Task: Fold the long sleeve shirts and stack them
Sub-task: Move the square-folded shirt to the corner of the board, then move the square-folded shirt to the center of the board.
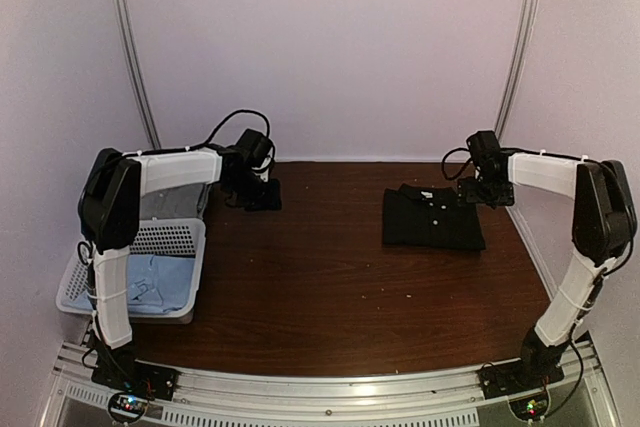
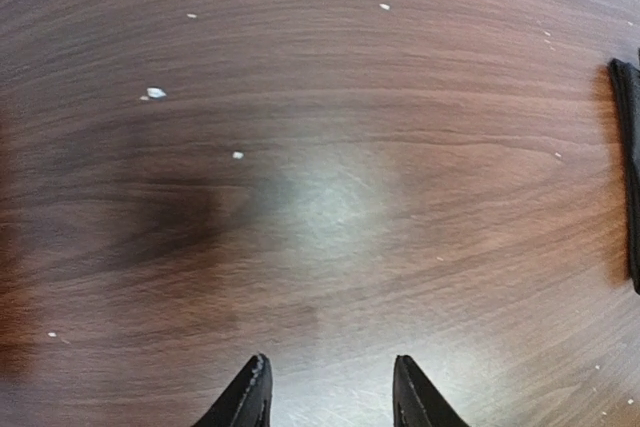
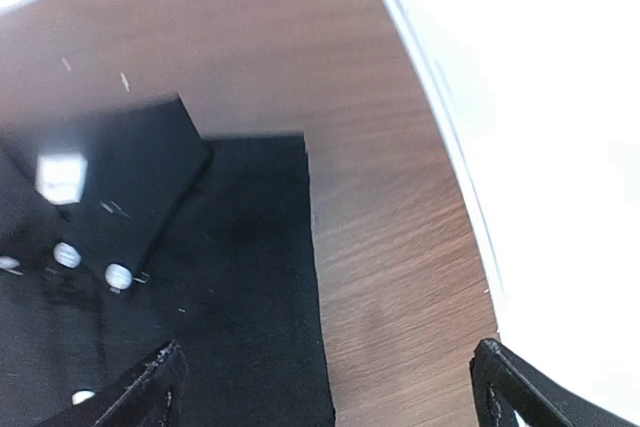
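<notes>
The right claw point(image 3: 328, 350) hangs with its jaws spread wide and nothing between them. Beneath it lies the folded black shirt point(image 3: 230, 277), collar point(image 3: 130, 182) up. A small white label point(image 3: 60, 175) sits at the collar, too blurred to read, and white buttons point(image 3: 117, 274) run down the placket. The shirt's straight side edge runs between the two fingers. Under the outer finger point(image 3: 510, 387) is bare table point(image 3: 400, 247), then the table's edge and the white wall point(image 3: 560, 147) just beyond, so little room on that side.

The left claw point(image 2: 330, 362) is parted and holds nothing. Bare, white-specked wood spreads all around it, and the black shirt's edge shows well apart to its right.

On that claw's other side, well apart, a white basket point(image 1: 170, 239) holds the light blue shirt point(image 1: 150, 282), and the greyish shirt point(image 1: 175, 202) lies behind it on the table.
</notes>
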{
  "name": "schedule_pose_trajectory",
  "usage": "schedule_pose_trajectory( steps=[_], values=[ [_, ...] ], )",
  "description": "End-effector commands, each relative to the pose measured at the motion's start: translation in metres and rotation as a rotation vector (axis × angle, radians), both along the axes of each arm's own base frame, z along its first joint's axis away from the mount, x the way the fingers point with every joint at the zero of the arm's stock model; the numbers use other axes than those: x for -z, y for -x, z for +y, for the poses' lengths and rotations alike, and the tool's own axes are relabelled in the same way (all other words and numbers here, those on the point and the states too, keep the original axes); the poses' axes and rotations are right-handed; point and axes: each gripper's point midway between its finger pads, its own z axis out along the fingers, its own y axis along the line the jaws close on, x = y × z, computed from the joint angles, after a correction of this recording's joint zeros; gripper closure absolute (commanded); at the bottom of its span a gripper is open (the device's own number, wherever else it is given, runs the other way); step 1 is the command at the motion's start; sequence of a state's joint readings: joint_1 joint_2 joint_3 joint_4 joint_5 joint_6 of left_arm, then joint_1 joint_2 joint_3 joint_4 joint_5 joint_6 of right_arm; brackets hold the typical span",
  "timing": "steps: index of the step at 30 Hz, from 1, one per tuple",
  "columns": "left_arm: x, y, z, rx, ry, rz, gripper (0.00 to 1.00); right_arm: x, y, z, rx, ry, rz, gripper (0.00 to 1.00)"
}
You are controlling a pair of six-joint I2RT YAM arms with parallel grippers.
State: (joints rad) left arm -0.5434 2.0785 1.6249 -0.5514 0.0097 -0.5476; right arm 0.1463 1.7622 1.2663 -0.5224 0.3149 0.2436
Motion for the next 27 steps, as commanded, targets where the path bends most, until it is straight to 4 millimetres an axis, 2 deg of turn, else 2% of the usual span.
schedule_pose_trajectory(
  steps=[1,5,9,12,16,23,27],
  values=[
    [-0.018,-0.013,0.033,-0.063,-0.087,-0.071,0.57,-0.047,-0.002,0.007,0.012,-0.074,-0.171,0.00],
    [-0.019,-0.024,0.057,-0.098,-0.171,-0.102,0.56,-0.065,-0.002,0.030,-0.059,-0.180,-0.241,0.00],
    [-0.012,-0.035,0.086,-0.146,-0.307,-0.105,0.52,-0.075,0.000,0.050,-0.117,-0.254,-0.297,0.00],
    [-0.017,-0.044,0.107,-0.199,-0.398,-0.122,0.48,-0.082,0.001,0.065,-0.156,-0.301,-0.335,0.00],
    [-0.022,-0.055,0.132,-0.247,-0.518,-0.144,0.39,-0.086,0.002,0.082,-0.199,-0.351,-0.361,0.00],
    [-0.010,-0.065,0.175,-0.322,-0.757,-0.107,0.20,-0.089,0.003,0.098,-0.241,-0.371,-0.377,0.00],
    [0.002,-0.067,0.198,-0.351,-0.872,-0.079,0.16,-0.087,0.003,0.103,-0.257,-0.380,-0.374,0.00]
  ],
)
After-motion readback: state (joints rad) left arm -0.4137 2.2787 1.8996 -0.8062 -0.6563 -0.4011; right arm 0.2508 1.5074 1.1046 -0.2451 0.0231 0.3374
